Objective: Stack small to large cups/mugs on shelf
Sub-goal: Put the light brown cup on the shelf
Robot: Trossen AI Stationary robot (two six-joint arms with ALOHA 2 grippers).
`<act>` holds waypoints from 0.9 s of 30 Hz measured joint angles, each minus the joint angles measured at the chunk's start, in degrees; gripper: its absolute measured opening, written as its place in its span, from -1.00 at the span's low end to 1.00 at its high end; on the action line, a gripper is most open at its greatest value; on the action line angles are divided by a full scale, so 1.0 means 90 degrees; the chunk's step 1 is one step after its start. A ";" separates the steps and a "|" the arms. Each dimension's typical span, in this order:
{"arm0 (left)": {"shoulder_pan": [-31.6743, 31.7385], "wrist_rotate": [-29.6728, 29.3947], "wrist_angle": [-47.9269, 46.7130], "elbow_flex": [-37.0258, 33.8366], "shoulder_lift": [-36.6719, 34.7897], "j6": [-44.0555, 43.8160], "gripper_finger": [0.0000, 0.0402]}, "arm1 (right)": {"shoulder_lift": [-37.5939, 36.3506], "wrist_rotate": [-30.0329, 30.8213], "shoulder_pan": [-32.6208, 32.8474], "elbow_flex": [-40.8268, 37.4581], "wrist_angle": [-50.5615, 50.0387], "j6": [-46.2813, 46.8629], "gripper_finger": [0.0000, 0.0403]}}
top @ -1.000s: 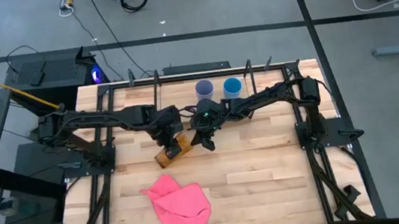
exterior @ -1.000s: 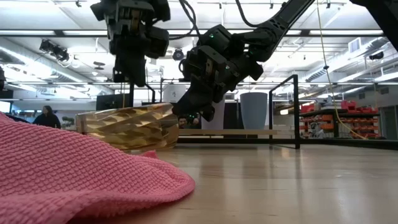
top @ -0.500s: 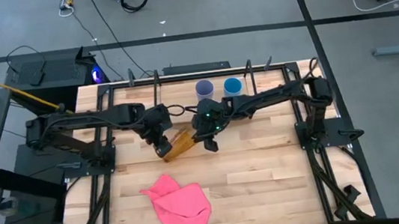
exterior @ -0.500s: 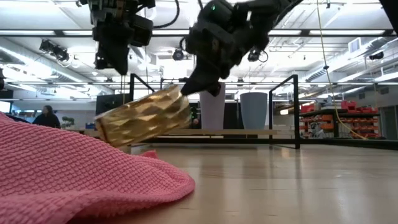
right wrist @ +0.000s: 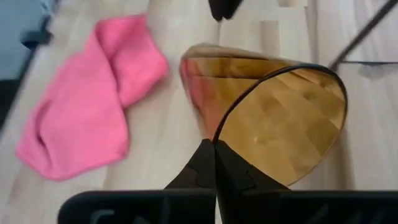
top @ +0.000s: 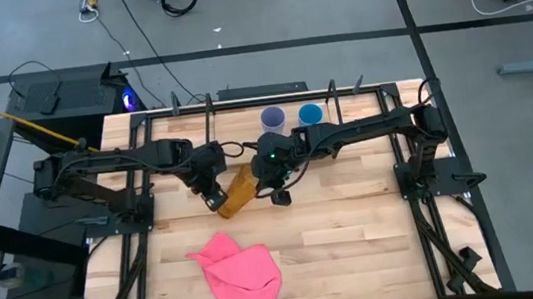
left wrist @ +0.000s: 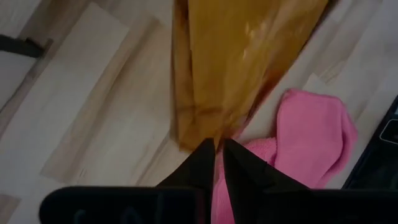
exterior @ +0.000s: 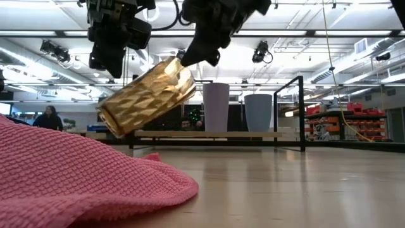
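amber cup (exterior: 147,96) tilted, rim in right claw (right wrist: 214,147)

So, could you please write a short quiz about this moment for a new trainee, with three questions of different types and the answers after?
1. True or false: the amber cup is standing upright on the table.
2. Which two cups stand on the shelf?
A. lavender and blue
B. amber and blue
C. lavender and amber
3. Fill in: the right gripper is pinching the amber cup at its ____.

Key:
1. False. It hangs tilted in the air, with the left gripper at its base.
2. A. The lavender cup and the blue cup stand side by side.
3. Rim.
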 joint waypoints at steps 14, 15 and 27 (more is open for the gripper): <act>0.0010 -0.0034 -0.0164 0.0000 0.0000 0.0010 -0.86 | 0.0002 0.1223 0.0235 0.0667 -0.1957 -0.0108 -1.00; 0.0010 -0.0052 -0.0159 0.0000 0.0000 0.0015 -0.85 | 0.0002 0.1303 0.0251 0.0692 -0.2040 -0.0113 -1.00; 0.0022 -0.0119 0.0264 0.0000 0.0002 0.0133 -0.88 | 0.0002 0.1972 0.0445 0.0981 -0.2846 -0.0122 -1.00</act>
